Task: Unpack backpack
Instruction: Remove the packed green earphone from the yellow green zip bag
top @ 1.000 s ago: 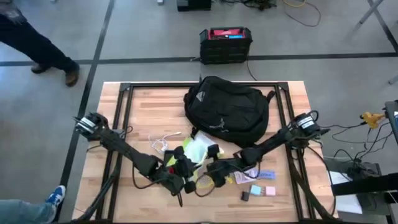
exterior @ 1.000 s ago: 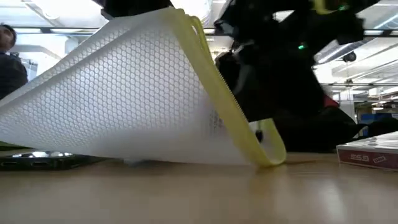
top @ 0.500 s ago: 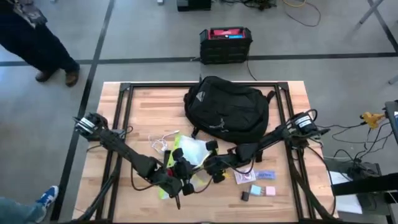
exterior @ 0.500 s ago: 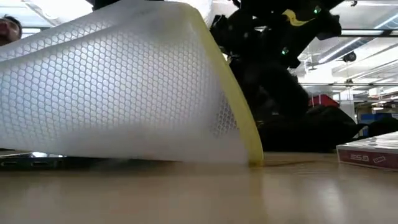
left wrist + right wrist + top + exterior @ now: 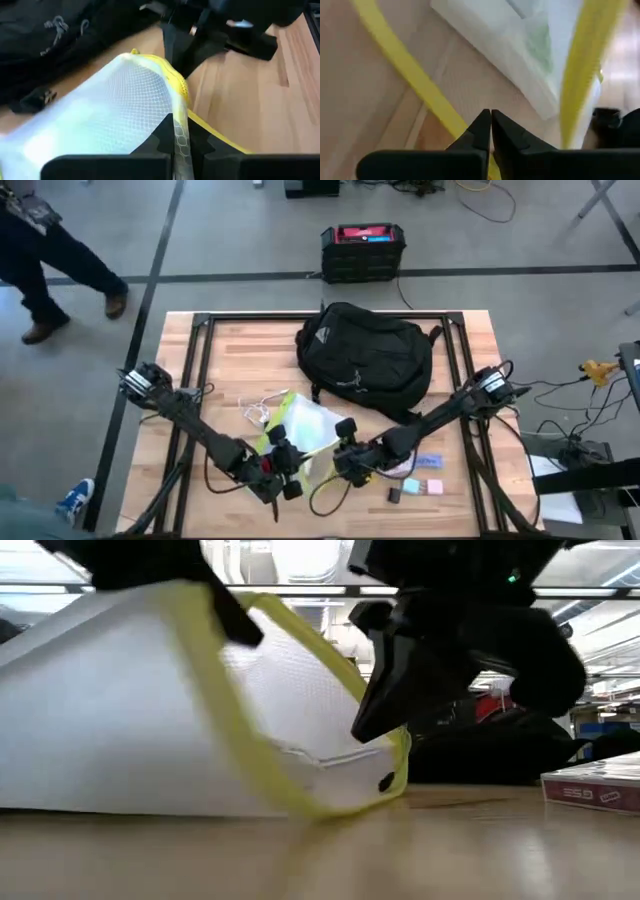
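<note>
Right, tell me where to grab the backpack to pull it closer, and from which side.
Take the backpack by the loose black strap at its near edge, coming from the arms' side. The body is a rounded soft dome with little to pinch, while that strap lies flat on the table, pointing toward the mesh pouch that the left gripper holds.

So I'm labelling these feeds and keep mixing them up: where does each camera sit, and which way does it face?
High view: overhead, looking down on the table, backpack, both arms.
Low view: tabletop height, looking across at the mesh pouch; dark arm parts above.
Left wrist view: left gripper clamped on the pouch's yellow edge.
Right wrist view: right gripper shut, pouch beyond.
All four share the pouch.
</note>
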`<move>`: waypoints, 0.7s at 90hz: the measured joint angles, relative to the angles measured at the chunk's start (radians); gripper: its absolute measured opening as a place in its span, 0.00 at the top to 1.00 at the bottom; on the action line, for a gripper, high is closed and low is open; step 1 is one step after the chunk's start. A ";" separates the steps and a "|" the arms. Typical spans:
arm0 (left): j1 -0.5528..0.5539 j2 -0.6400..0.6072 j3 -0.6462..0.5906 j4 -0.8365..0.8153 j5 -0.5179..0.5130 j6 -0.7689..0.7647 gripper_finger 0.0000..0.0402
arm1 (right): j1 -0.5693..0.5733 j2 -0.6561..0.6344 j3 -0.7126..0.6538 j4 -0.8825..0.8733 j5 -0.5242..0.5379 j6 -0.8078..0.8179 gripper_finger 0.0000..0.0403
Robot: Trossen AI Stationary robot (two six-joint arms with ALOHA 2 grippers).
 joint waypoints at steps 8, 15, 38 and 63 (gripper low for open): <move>-0.002 0.000 -0.002 0.001 0.000 -0.004 1.00 | 0.002 0.004 -0.007 0.097 -0.004 -0.029 0.99; -0.002 0.000 -0.002 0.005 -0.001 -0.004 1.00 | 0.000 0.024 -0.011 0.185 0.001 -0.084 0.98; -0.002 0.000 -0.002 0.006 -0.005 -0.004 1.00 | -0.053 0.106 0.007 0.271 0.020 -0.163 0.71; -0.001 0.002 -0.003 0.005 -0.028 0.000 1.00 | -0.053 0.103 0.013 0.271 0.053 -0.232 0.37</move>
